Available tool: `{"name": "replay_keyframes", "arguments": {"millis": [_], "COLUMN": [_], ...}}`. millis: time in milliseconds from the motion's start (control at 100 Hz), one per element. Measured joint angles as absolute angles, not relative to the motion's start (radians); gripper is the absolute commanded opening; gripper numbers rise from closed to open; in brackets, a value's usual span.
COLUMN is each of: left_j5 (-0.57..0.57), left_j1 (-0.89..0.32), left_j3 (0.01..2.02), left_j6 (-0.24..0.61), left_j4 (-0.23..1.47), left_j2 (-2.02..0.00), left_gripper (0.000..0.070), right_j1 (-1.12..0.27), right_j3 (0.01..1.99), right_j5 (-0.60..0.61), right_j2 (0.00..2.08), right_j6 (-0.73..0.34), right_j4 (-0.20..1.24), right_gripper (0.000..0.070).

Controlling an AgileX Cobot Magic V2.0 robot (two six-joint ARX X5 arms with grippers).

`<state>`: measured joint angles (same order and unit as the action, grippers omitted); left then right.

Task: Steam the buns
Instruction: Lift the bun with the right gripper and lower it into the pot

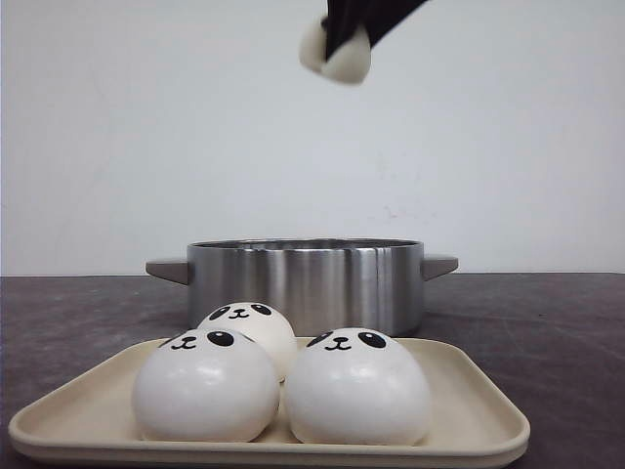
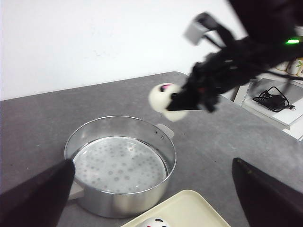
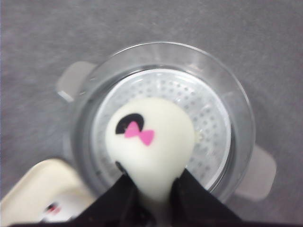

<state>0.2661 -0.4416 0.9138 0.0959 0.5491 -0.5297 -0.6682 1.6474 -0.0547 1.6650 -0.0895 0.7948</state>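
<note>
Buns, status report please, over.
Right claw shut on a bun, high over the pot. Left claw open, empty. Three buns on the tray. Pot clear.

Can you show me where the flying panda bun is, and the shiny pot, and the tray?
Held bun [image 3: 154, 142], right wrist view, on its white top near the pink bow.
Pot [image 1: 305, 285], front view, on its steel side wall.
Tray [image 1: 479, 405], front view, on its bare right rim.

Low front view, 2 wrist views perhaps higher, sharing pot.
</note>
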Motion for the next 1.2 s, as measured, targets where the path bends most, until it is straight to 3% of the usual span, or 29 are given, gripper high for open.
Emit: {"name": "replay_keyframes", "arguments": {"millis": [380, 920, 970, 1110, 1200], "left_j5": [0.266, 0.266, 0.266, 0.266, 0.266], "left_j1": [-0.442, -0.442, -0.442, -0.442, -0.442], "left_j3": [0.914, 0.914, 0.914, 0.914, 0.914], "left_j6": [0.098, 0.12, 0.12, 0.12, 0.12], "left_j4": [0.566, 0.643, 0.647, 0.647, 0.647], "left_j2": [-0.53, -0.53, -0.53, -0.53, -0.53], "left_gripper": [0.0672, 0.0672, 0.0672, 0.0672, 0.0672], "right_j1": [-0.601, -0.58, -0.578, -0.571, -0.57], "right_j3": [1.692, 1.692, 1.692, 1.692, 1.692], "right_j5": [-0.061, -0.096, -0.113, -0.131, -0.136], "right_j2": [1.98, 2.08, 2.08, 2.08, 2.08], "right_j6": [0.032, 0.133, 0.134, 0.135, 0.135], "right_j4": [0.672, 0.603, 0.588, 0.595, 0.594], "right_gripper": [0.0, 0.0003, 0.0048, 0.0286, 0.0353]}}
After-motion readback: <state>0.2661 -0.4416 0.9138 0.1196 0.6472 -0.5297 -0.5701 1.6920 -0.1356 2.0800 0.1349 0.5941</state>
